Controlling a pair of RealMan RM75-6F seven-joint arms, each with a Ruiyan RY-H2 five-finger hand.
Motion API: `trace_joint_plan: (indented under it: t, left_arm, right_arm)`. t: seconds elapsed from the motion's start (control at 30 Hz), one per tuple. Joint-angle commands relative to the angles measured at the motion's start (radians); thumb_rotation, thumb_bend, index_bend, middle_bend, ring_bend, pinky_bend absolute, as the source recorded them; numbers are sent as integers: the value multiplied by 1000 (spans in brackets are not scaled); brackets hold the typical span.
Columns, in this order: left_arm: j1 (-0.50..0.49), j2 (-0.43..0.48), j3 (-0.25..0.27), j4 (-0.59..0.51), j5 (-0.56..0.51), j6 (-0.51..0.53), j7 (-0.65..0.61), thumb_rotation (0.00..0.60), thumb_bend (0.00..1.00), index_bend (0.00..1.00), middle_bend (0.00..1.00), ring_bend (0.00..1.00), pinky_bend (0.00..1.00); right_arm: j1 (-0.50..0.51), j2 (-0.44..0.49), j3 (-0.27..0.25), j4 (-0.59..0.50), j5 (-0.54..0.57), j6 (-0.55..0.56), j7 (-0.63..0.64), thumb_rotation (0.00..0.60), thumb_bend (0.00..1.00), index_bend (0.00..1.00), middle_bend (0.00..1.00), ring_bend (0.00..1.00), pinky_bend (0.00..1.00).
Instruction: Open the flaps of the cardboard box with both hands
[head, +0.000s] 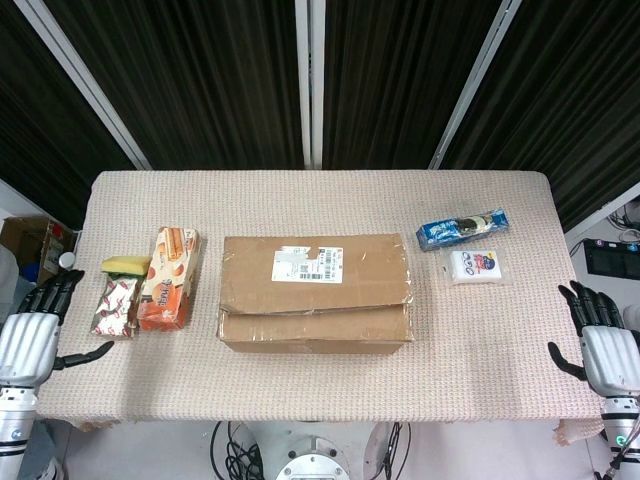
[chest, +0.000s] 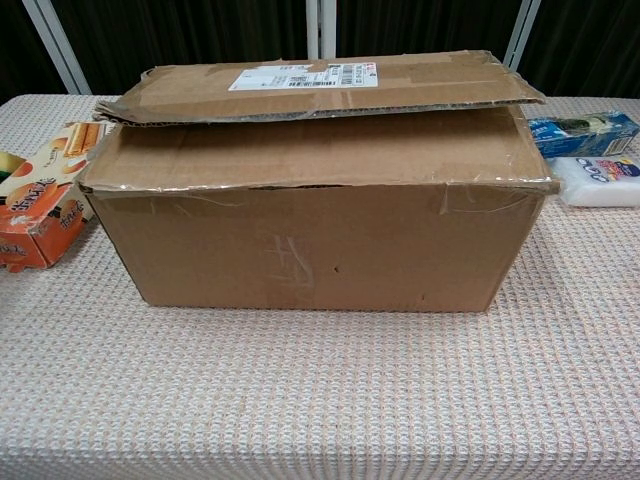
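Centrally on the table (head: 480, 340) the box (head: 315, 292) is seen, flaps (chest: 320, 85) closed, the far one overlapping the near. Left hand (head: 30, 340) is held off the left edge, right hand (head: 605, 350) off the right; fingers are spread, nothing gripped. Snack packs (head: 165, 278) lie left of the box.

I was working in what looked like a robot test room, a staged lab rather than a home. Heavy black pleated curtains (head: 200, 80) hung behind the table, split by white metal frame bars (head: 310, 80). The table wore a beige woven cloth (head: 320, 380). Loose black cables (head: 235, 450) trailed under its front edge, and a brown cardboard carton (head: 25, 245) sat on the floor off to the left.
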Motion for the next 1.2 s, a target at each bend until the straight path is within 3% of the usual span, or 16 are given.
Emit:
trace_joint_plan:
  t: [0.03,0.27,0.53,0.8,1.0,1.2]
  left_arm:
    - [-25,2,-5,-32,33,-15,1,423,13,70,104,90,185]
    - [-134,-6,-52,-138,78,-105,86,419,12,70,104,90,185]
    - [-306,-102,-107,-171,100,-269,158,419,13,71,104,90,185]
    - [-431,-238,-147,-118,50,-369,183,421,11,71,104,90,185]
    - [-509,-335,-184,-21,-3,-406,267,439,12,71,104,90,185]
    - [-561,-409,-196,45,-44,-424,269,446,12,71,104,90,185]
  right_arm:
    - [2,-2,0,-4,0,-2,-3,600,244,0,0,0,0]
    - [10,-15,0,2,10,-18,-10,600,244,0,0,0,0]
    - [5,-12,-4,-5,7,-10,-14,600,245,0,0,0,0]
    - [8,-16,-7,7,24,-31,-10,600,244,0,0,0,0]
    - [11,-20,-8,13,28,-38,-8,600,244,0,0,0,0]
    - [8,-14,-1,21,39,-32,-14,600,244,0,0,0,0]
